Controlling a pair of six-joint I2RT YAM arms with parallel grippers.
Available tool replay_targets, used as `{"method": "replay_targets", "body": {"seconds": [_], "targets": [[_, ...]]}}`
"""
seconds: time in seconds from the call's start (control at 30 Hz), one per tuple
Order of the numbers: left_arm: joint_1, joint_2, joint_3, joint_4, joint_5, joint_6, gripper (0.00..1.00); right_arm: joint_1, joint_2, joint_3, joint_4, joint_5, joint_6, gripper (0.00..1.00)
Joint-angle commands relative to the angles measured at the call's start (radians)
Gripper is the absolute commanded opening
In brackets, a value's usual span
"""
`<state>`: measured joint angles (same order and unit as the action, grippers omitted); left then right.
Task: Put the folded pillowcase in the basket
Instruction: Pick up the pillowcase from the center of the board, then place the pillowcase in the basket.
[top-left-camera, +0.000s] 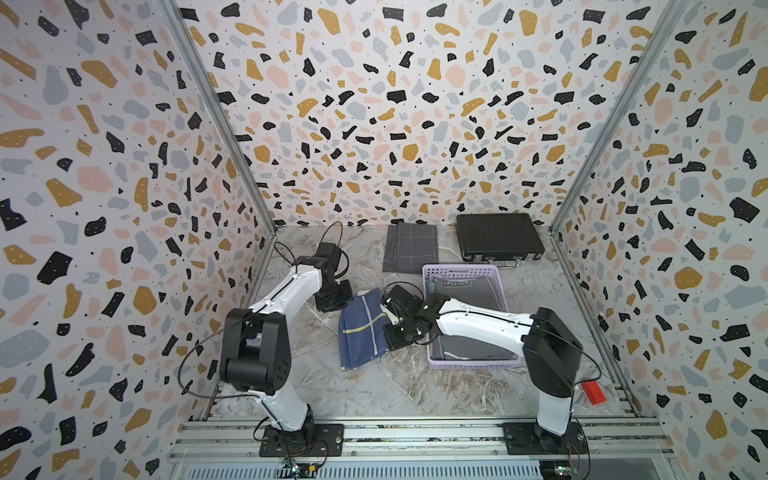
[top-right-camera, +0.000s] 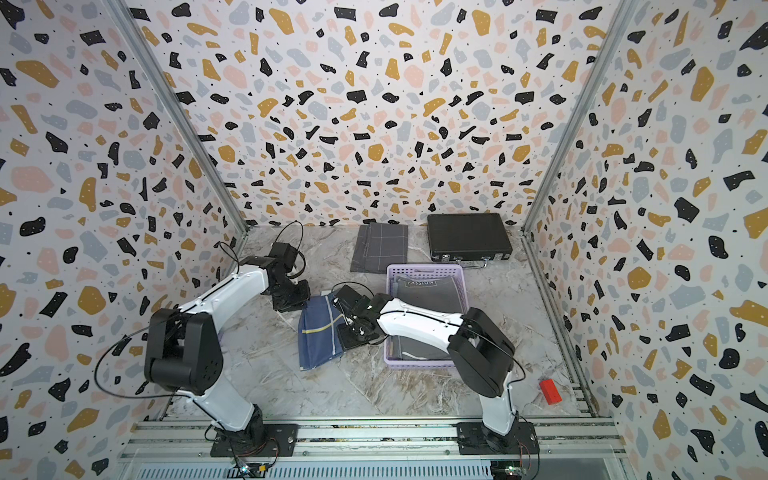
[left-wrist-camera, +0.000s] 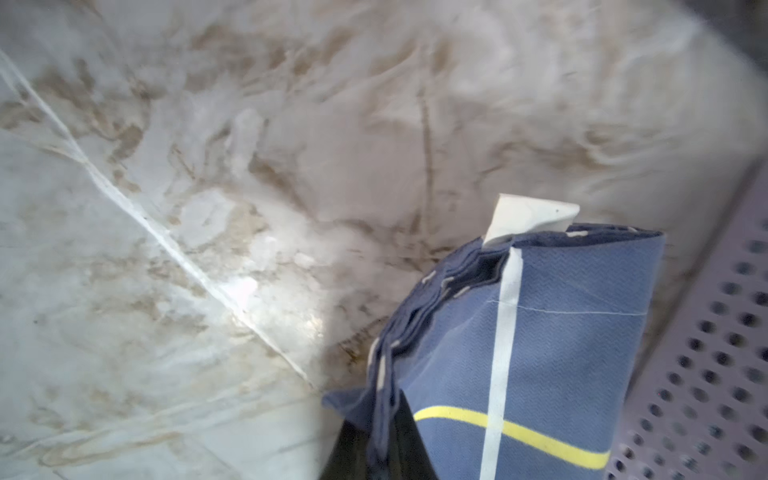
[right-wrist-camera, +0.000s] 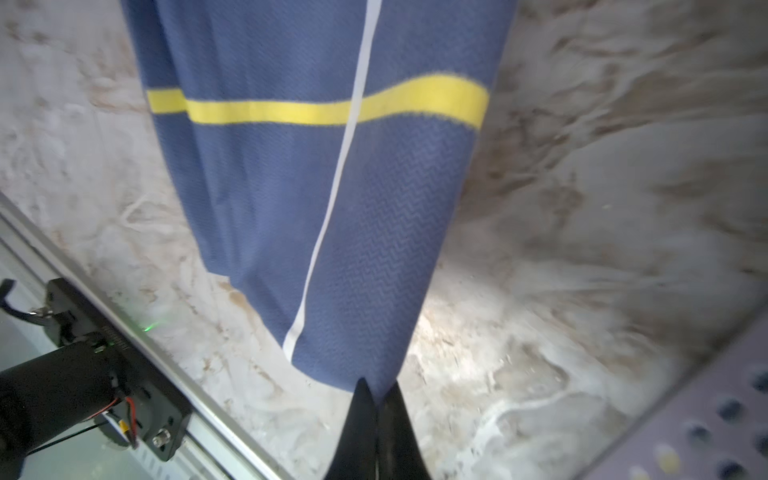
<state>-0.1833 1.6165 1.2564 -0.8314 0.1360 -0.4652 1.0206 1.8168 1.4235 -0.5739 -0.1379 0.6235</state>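
Note:
The folded pillowcase (top-left-camera: 360, 332) (top-right-camera: 319, 334) is blue with a yellow stripe and a thin white line. It is held up off the marble table just left of the lilac basket (top-left-camera: 469, 365) (top-right-camera: 419, 365). My left gripper (top-left-camera: 347, 301) (top-right-camera: 305, 301) is shut on its far left corner, where the wrist view shows the layered edge (left-wrist-camera: 415, 332) pinched between the black fingers (left-wrist-camera: 386, 420). My right gripper (top-left-camera: 388, 334) (top-right-camera: 345, 332) is shut on the edge nearest the basket, and the cloth (right-wrist-camera: 332, 187) hangs from its closed tips (right-wrist-camera: 377, 386).
Grey folded cloth (top-left-camera: 465, 291) lies inside the basket, under the right arm. A grey checked folded cloth (top-left-camera: 411, 249) and a black hard case (top-left-camera: 498, 241) sit at the back. A red block (top-left-camera: 593, 392) lies near the front right corner. The basket's perforated wall (left-wrist-camera: 706, 374) (right-wrist-camera: 727, 415) is close to both grippers.

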Motion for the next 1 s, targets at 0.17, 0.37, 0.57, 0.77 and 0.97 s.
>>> {"method": "replay_targets", "body": {"seconds": [0.17,0.37,0.57,0.77,0.97], "targets": [[-0.177,-0.154,0.101,-0.039,0.003,-0.109,0.07,-0.02,-0.328,-0.12,-0.185,0.202,0.013,0.0],[-0.357,-0.028,0.286,-0.024,0.026,-0.159,0.07,-0.11,-0.583,-0.247,-0.332,0.333,0.002,0.0],[-0.497,0.197,0.51,0.001,0.045,-0.183,0.07,-0.258,-0.74,-0.355,-0.437,0.347,0.008,0.0],[-0.549,0.383,0.652,0.021,0.053,-0.188,0.07,-0.351,-0.773,-0.425,-0.462,0.33,-0.013,0.0],[-0.551,0.538,0.754,0.06,0.074,-0.185,0.07,-0.472,-0.734,-0.519,-0.402,0.293,-0.055,0.0]]}}
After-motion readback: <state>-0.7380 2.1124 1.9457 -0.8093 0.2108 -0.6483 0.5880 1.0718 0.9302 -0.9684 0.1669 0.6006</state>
